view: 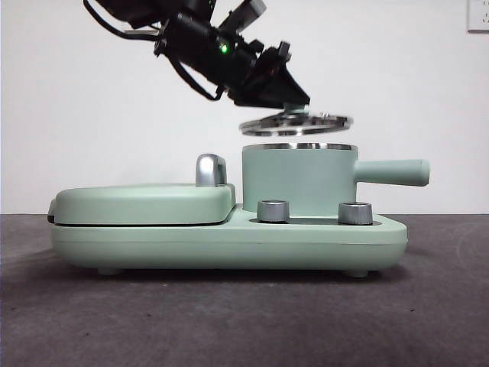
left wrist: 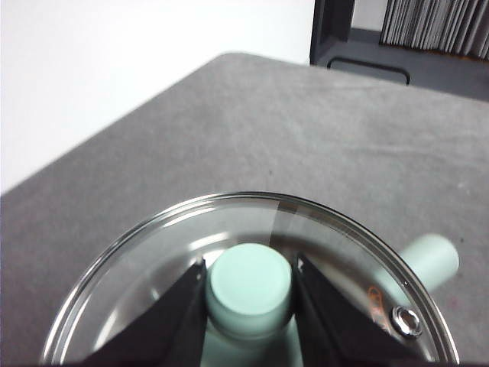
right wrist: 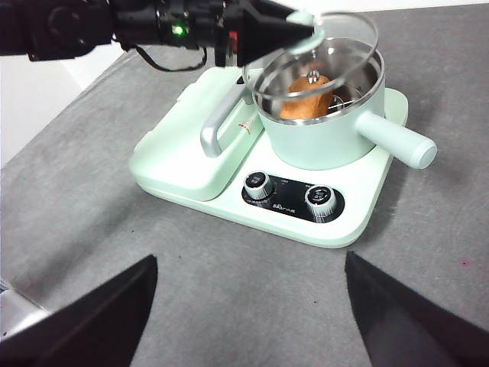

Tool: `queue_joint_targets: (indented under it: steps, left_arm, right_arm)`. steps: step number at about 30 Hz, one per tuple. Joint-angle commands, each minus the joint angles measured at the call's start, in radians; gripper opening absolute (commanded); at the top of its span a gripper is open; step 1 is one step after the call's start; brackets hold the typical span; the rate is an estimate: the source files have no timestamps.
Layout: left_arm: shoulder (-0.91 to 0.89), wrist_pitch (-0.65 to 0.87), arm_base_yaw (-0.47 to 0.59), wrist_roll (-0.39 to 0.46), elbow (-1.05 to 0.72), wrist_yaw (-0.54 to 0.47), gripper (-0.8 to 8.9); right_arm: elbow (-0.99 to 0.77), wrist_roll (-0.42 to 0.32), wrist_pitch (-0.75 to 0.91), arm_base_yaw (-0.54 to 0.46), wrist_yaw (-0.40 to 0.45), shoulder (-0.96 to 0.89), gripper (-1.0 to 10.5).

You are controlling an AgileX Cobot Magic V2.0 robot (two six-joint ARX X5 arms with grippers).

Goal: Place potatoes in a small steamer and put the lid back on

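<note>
The small steamer (view: 298, 180) is a mint-green pot with a steel rim and a side handle, standing on the cooker base; it also shows in the right wrist view (right wrist: 321, 138). The orange-brown potato (right wrist: 306, 98) lies inside the pot. My left gripper (view: 294, 103) is shut on the mint-green knob (left wrist: 249, 287) of the glass lid (view: 296, 123). It holds the lid tilted a little above the pot's rim. The lid also shows in the right wrist view (right wrist: 359, 42). My right gripper (right wrist: 248, 306) is open and empty, well back from the cooker.
The pot stands on a mint-green cooker base (view: 229, 237) with two steel dials (view: 273, 211). A closed flat griddle section (view: 145, 202) with a chrome handle (view: 210, 170) sits beside the pot. The dark grey table (view: 229, 321) lies all round.
</note>
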Motion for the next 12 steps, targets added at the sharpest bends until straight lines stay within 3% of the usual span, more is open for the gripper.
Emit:
queue_joint_targets:
  steps: [1,12]
  left_arm:
    - [0.036,-0.001,-0.009,-0.016,0.080,0.008,0.10]
    - [0.097,-0.134,-0.021,-0.015,0.148,0.049,0.10]
  right_arm:
    - [0.008,0.013,0.009,0.005,0.002,0.003,3.9]
    - [0.008,0.024,0.009,0.005,0.004,0.003,3.9]
